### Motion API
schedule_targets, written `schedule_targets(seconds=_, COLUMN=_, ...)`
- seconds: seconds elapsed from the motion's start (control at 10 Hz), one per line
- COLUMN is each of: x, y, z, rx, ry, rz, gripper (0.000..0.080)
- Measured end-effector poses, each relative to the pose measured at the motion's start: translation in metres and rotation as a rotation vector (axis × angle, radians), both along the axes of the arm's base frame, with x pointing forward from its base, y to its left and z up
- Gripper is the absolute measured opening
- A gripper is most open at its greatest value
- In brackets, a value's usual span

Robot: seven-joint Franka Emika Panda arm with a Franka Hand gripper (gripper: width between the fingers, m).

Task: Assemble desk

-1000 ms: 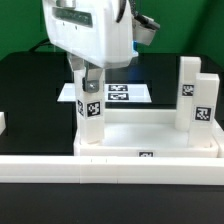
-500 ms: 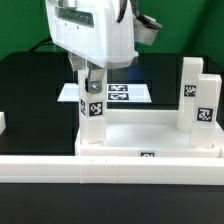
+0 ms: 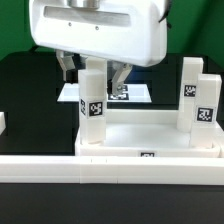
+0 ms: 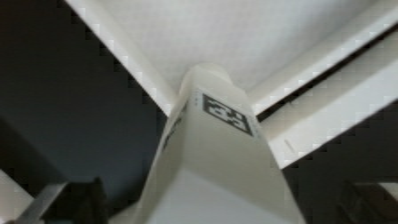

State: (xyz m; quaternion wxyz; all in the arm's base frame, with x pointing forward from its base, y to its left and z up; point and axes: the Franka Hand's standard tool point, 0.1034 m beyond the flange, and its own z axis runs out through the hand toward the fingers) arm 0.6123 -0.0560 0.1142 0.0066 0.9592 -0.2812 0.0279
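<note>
Our gripper stood wide open around the near leg, holding nothing; we should lift away next.

The desk top and its upright legs look like smooth, matt white plastic with printed black-and-white tags, standing on a matt black worktop.

Gripper rotated and spread its fingers off the leg, now straddling it apart. Leg left standing free in the corner.
</note>
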Motion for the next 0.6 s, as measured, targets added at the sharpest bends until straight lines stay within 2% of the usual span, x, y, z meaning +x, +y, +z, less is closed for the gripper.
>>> schedule_targets(seconds=0.6, x=-0.0004, y=-0.0018, z=0.0000, rx=-0.032, ry=0.017, rz=0.375, gripper=0.0649)
